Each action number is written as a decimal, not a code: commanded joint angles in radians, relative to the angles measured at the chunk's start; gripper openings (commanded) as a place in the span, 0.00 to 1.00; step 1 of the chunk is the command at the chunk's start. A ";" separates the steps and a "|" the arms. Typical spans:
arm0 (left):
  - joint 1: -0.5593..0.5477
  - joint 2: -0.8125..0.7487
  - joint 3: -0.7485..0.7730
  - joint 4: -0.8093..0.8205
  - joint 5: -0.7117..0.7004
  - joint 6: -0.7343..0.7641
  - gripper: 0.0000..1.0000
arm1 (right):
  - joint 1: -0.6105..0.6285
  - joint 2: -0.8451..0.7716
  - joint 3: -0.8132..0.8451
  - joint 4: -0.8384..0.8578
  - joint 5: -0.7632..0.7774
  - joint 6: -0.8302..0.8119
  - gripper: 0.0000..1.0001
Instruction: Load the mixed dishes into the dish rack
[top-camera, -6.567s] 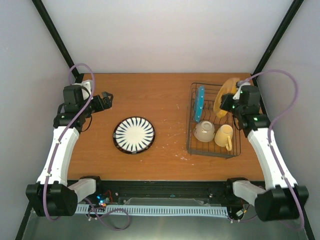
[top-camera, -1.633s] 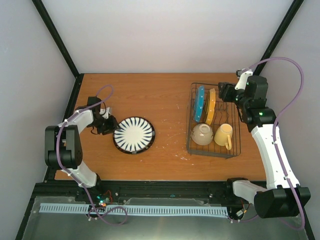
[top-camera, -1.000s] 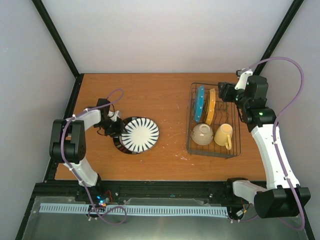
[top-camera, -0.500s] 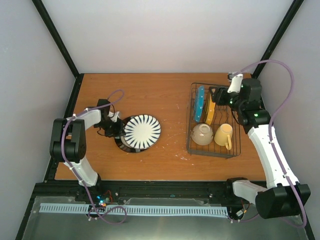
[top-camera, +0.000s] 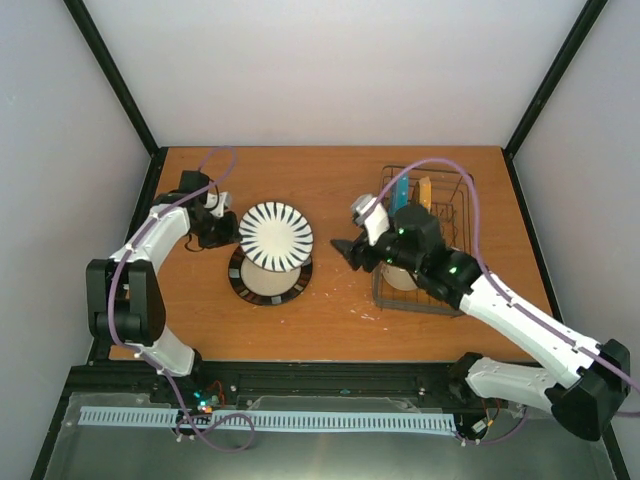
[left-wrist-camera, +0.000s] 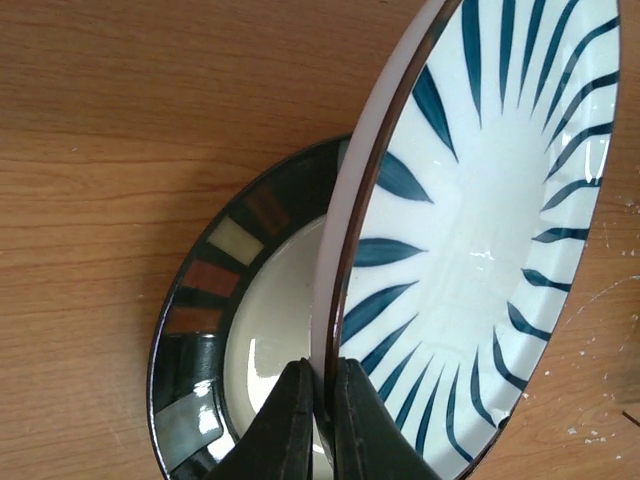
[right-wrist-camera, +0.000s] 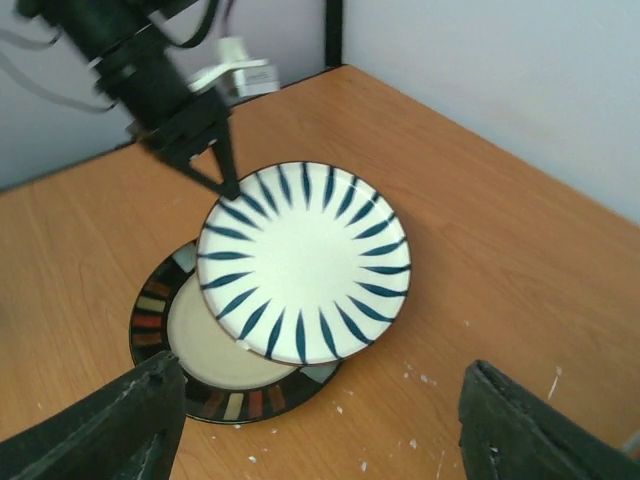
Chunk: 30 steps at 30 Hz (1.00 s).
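Note:
My left gripper (top-camera: 226, 231) (left-wrist-camera: 322, 388) is shut on the left rim of the white striped plate (top-camera: 276, 237) (left-wrist-camera: 480, 190), which hangs tilted above a second plate with a dark rim of coloured blocks (top-camera: 262, 290) (left-wrist-camera: 195, 330). My right gripper (top-camera: 348, 254) (right-wrist-camera: 320, 405) stands open to the right of the striped plate (right-wrist-camera: 300, 260), holding nothing. The dish rack (top-camera: 455, 205) is at the right, partly behind the right arm. The teal plate (top-camera: 400, 190) and the orange plate (top-camera: 425, 188) stand upright in it. A sliver of the cream bowl (top-camera: 398, 277) shows; the mug is hidden.
The dark-rimmed plate (right-wrist-camera: 160, 315) lies flat on the wooden table (top-camera: 330, 190). White specks dot the wood between the plates and the rack. Black frame posts (top-camera: 115, 75) rise at the back corners. The right arm (top-camera: 500, 305) reaches across the rack's front.
The left gripper closed on the striped plate's rim and lifted it, tilting it up off the dark-rimmed plate below. The right arm swung left from the rack towards the plates, jaws wide.

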 joint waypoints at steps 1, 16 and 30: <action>0.001 -0.037 0.049 -0.012 0.055 -0.017 0.01 | 0.201 0.025 -0.014 0.053 0.272 -0.199 0.75; 0.001 -0.080 0.048 -0.040 0.078 -0.021 0.01 | 0.627 0.484 -0.047 0.378 0.854 -0.554 0.76; 0.001 -0.121 0.063 -0.065 0.097 -0.010 0.01 | 0.625 0.747 0.059 0.545 0.889 -0.610 0.77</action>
